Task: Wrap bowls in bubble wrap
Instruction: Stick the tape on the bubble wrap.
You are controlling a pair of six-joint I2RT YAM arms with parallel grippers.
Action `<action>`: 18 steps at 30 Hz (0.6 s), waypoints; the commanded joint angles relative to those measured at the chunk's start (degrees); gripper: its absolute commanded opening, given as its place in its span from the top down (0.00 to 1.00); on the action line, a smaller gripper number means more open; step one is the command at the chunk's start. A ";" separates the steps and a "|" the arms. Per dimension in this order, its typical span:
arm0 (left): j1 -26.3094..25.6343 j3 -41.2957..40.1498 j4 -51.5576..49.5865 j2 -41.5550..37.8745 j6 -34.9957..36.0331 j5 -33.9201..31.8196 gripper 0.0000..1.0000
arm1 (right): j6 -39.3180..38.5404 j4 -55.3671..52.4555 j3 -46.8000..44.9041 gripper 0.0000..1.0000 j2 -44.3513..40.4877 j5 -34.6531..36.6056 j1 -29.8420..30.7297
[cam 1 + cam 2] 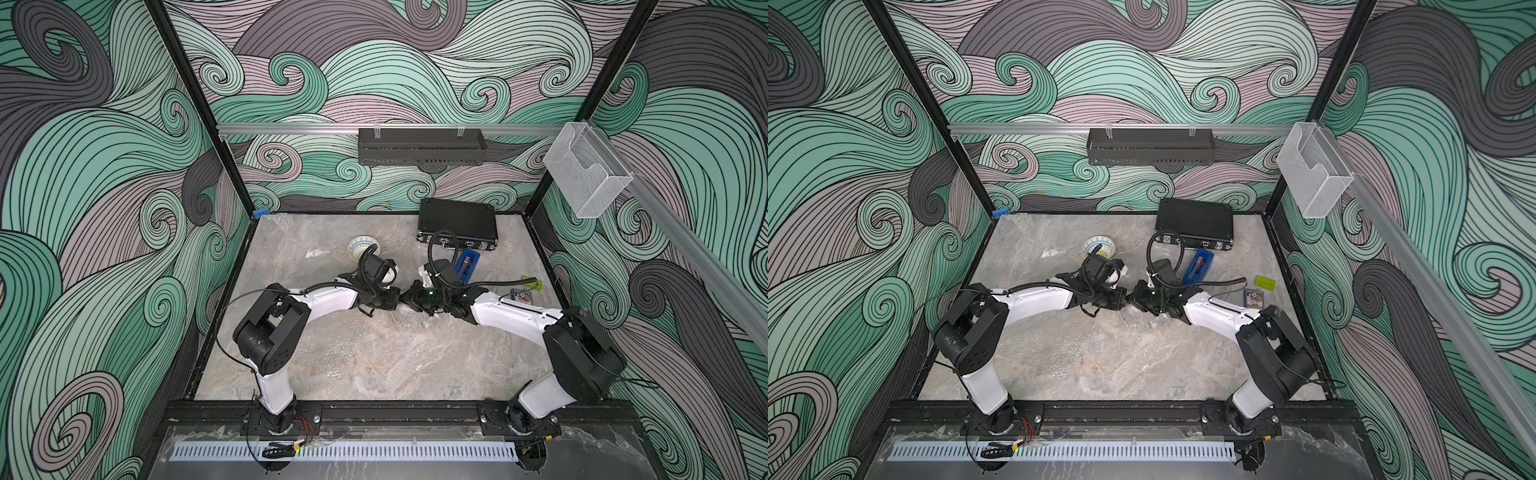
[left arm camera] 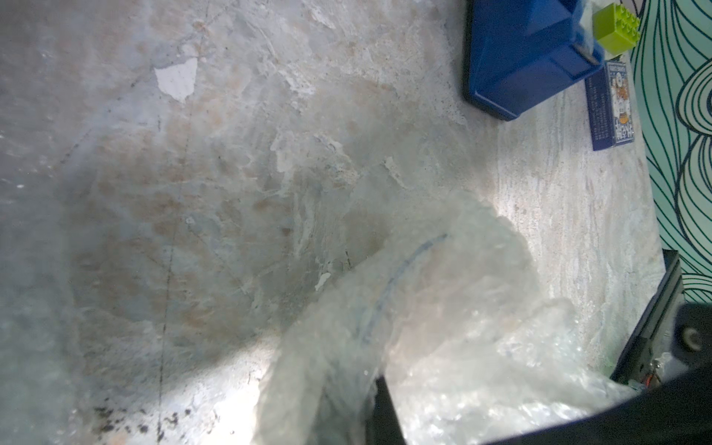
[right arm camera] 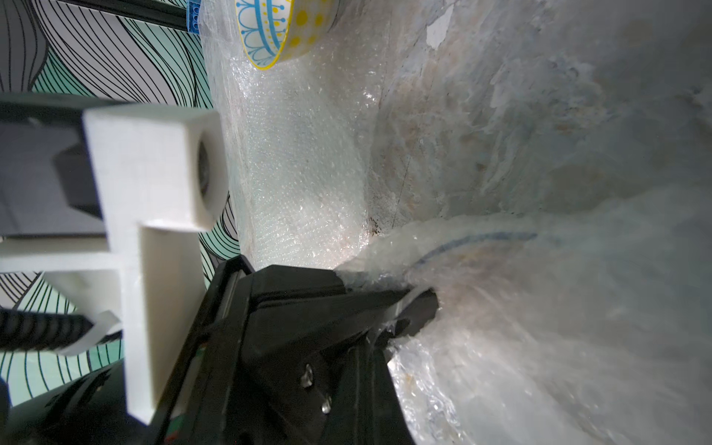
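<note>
Top views: mounted high over front edge, tilted down toward back wall (image 1: 374, 83); far off; both cover whole table (image 1: 374, 365), nearly same framing, small sideways shift. Left wrist view: very near table, low slant across bunched wrap (image 2: 462, 308), facing bin (image 2: 528, 54) and card box (image 2: 612, 108). Right wrist view: just as near, facing opposite way, toward bowl (image 3: 277, 34). Wrist views share bunched wrap and white chip (image 2: 177, 79) in table, seen from opposite ends. Bowl, bin, card box also in both top views, small.
</note>
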 commanded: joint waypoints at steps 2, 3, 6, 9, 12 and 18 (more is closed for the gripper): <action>-0.32 1.06 -2.75 -1.95 1.09 -1.07 1.00 | 2.29 2.12 -1.65 1.00 0.99 -1.50 0.45; -0.31 1.06 -2.94 -1.84 1.21 -1.23 1.00 | 2.57 2.62 -2.05 1.00 1.10 -1.94 0.41; -0.32 0.97 -3.17 -1.86 1.43 -0.83 1.00 | 3.01 3.19 -2.98 1.00 1.43 -2.39 0.41; -0.32 1.13 -3.56 -1.61 1.82 -0.80 1.00 | 3.19 3.92 -3.61 1.00 2.31 -2.54 0.43; -0.30 1.80 -4.45 -0.75 2.18 -0.89 1.00 | 3.67 4.69 -3.90 1.00 3.60 -3.56 0.41; -0.23 1.79 -4.72 -0.81 2.30 -1.01 1.00 | 4.07 4.43 -4.45 1.00 4.17 -3.68 0.45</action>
